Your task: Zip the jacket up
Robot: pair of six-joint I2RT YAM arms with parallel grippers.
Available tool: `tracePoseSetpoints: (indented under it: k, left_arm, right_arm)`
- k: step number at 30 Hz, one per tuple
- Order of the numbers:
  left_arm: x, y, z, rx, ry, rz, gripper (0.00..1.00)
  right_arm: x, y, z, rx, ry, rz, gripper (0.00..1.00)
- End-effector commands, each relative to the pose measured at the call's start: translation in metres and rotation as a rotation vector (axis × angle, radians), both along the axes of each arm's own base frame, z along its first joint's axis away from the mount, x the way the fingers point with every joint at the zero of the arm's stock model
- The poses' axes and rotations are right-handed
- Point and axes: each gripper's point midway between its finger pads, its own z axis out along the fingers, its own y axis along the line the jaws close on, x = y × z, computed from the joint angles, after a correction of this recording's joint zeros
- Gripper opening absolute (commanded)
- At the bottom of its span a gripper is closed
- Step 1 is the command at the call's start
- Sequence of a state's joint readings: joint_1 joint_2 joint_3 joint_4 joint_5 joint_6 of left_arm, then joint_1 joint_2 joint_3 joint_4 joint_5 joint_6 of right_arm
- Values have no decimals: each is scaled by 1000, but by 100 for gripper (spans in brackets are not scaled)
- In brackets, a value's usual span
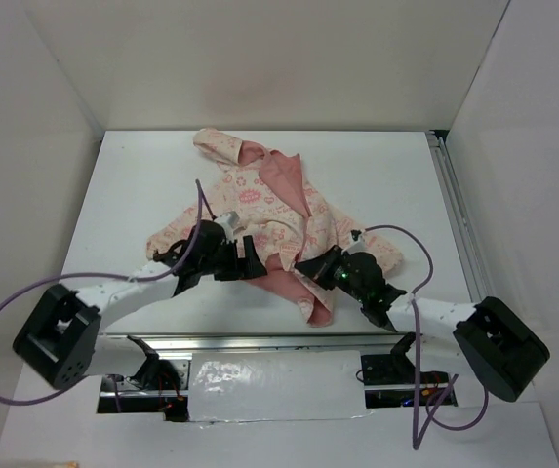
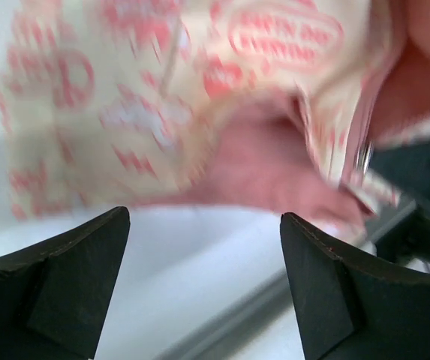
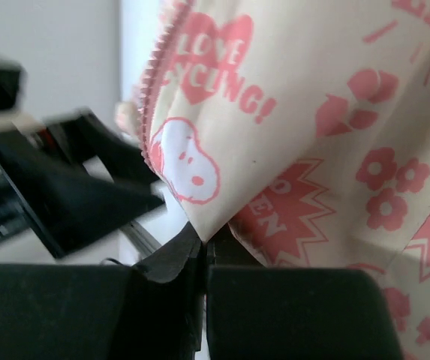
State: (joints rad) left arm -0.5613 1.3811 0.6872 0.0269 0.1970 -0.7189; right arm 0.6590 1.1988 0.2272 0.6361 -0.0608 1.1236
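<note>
The jacket (image 1: pixel 259 205) lies crumpled mid-table, cream with pink prints, hood at the back and its salmon lining showing where the front hangs apart. My right gripper (image 1: pixel 310 265) is shut on the lower corner of one front panel (image 3: pixel 312 112); the fabric tip runs in between its fingertips (image 3: pixel 205 241), and the pink zipper teeth (image 3: pixel 154 82) climb the edge above. My left gripper (image 1: pixel 255 265) hovers open just left of it, nothing between its fingers (image 2: pixel 327 270). Ahead of the left gripper (image 2: pixel 203 217) are the jacket's hem (image 2: pixel 147 97) and a small metal zipper part (image 2: pixel 362 156).
A metal rail (image 1: pixel 259 341) runs along the table's near edge, another rail (image 1: pixel 455 214) along the right side. White walls enclose the table. A shiny cover (image 1: pixel 269 375) sits between the arm bases. Purple cables loop from both arms.
</note>
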Motion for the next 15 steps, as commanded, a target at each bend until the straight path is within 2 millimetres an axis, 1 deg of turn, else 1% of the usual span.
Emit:
tracePoseSetpoints:
  k: [1,2,3,5,6,7,8,9,10,11,13,15]
  left_arm:
    - [-41,-5,6,-77,85,24,94]
    - [-58,-11,11,-107,88,-13,95]
    - [-56,-23,28,-187,42,-32,94]
    - [-62,-34,40,-245,24,-53,95]
    - [-62,-42,47,-280,11,-47,95]
    - [-60,-46,51,-297,7,-34,95]
    - [-57,-55,59,-329,-15,-45,95]
    - [-56,-60,61,-341,-5,-43,95]
    - [-50,-62,55,-326,-4,-13,95]
    - [-46,-69,63,-341,-9,-1,95]
    - [-35,-72,60,-333,8,48,95]
    - [-29,-76,62,-359,25,82,95]
  right_arm:
    - [16,-5,32,42,-68,-118,0]
    - [12,-1,35,41,-75,-104,0]
    - [11,1,35,41,-75,-98,0]
    - [8,5,37,46,-75,-87,0]
    - [6,8,38,52,-79,-78,0]
    - [5,11,39,58,-78,-71,0]
    - [4,12,40,60,-78,-65,0]
    - [4,13,40,60,-78,-64,0]
    - [1,14,40,59,-79,-49,0]
    - [-1,16,41,56,-83,-40,0]
    - [-2,15,44,59,-93,-45,0]
    - [-3,16,45,57,-99,-44,0]
